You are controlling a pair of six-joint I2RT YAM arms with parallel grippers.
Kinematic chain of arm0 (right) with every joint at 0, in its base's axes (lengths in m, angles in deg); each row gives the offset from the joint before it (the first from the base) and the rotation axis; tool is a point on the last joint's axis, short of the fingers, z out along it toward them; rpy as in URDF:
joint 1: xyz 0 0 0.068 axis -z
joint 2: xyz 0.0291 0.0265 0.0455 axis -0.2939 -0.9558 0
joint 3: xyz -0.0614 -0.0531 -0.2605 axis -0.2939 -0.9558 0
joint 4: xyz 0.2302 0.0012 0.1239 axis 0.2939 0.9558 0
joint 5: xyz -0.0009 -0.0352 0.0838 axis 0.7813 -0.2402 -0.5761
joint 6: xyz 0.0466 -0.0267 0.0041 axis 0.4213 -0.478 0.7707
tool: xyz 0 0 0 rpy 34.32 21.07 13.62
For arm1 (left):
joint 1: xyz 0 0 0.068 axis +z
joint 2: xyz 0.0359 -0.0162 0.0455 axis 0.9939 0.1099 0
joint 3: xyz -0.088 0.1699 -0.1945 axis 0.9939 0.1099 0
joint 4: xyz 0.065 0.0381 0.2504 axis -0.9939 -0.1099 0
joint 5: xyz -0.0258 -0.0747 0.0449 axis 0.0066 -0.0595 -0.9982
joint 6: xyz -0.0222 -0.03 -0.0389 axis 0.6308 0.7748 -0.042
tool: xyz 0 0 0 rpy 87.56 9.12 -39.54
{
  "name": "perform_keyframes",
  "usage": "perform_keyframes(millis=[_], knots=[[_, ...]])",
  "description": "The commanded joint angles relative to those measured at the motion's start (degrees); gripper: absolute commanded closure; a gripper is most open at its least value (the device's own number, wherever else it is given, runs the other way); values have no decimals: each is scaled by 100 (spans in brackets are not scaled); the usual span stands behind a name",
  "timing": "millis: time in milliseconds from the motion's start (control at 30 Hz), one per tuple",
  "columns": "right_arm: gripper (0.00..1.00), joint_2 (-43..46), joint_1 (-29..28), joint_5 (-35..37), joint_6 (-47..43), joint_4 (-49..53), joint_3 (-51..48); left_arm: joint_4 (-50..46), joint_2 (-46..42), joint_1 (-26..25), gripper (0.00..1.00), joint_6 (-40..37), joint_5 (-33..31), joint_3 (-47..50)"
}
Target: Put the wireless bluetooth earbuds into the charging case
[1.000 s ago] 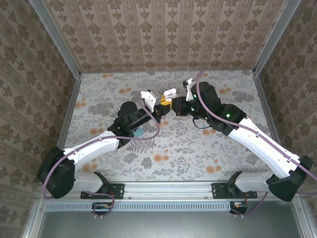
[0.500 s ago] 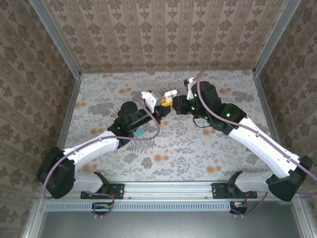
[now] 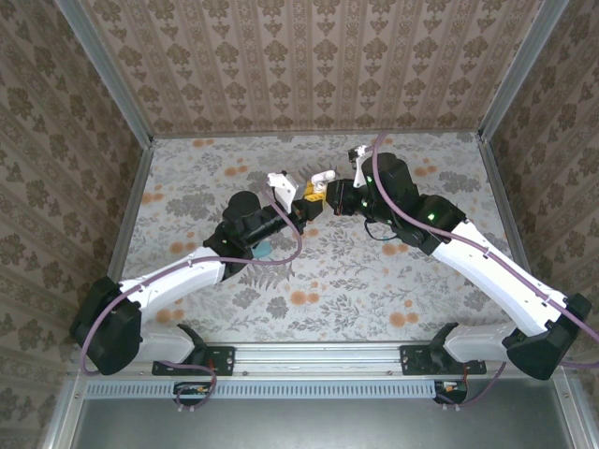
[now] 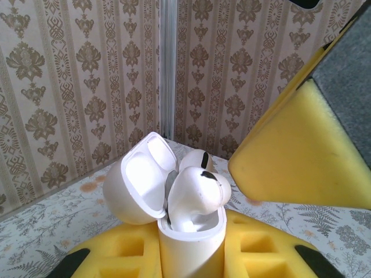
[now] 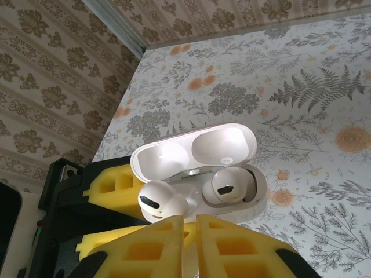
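— Where do we have the charging case (image 5: 253, 200)?

— Clamped between the foam pads of our left gripper (image 4: 191, 258), standing upright in them with its lid (image 4: 136, 185) swung open away from the fingers. We think it's held that way so the wells face up towards our other hand and the case can't skid while we press on it.

— And the earbuds?

— The seated earbud (image 5: 227, 186) is down in its well, on the side farther from the left gripper's knuckles. The loose earbud (image 5: 159, 202) sits high and tilted over the neighbouring well, not home yet.

— What is our right gripper (image 5: 190, 231) doing?

— Its two yellow fingers are pressed together, with only a thin slit between them. The tips are just beside the loose earbud, on the open side of the case. We can't see anything pinched in that slit, so we judge that the fingers are meant as a blunt pusher.

— What does the next move need?

— A gentle nudge along the well's axis, we think. Push it off-line and the bud could pop out sideways.
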Motion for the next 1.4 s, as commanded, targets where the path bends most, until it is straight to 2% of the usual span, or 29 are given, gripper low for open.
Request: perform_keyframes(millis=[0,133,300,933,1367], knots=[[83,-35,37,167,-75,-79,177,148,-175,-16,78,-82,113,-87],[82,3,39,223,-79,-95,176,145,-180,-17,78,-84,147,-89],[83,-132,48,-266,-131,-92,357,127,-179,-12,78,-100,140,-89],[81,-454,39,149,-493,559,756,109,-162,-16,78,-135,157,-107],[79,200,48,-58,-293,161,414,100,-188,-1,78,-160,76,-80]])
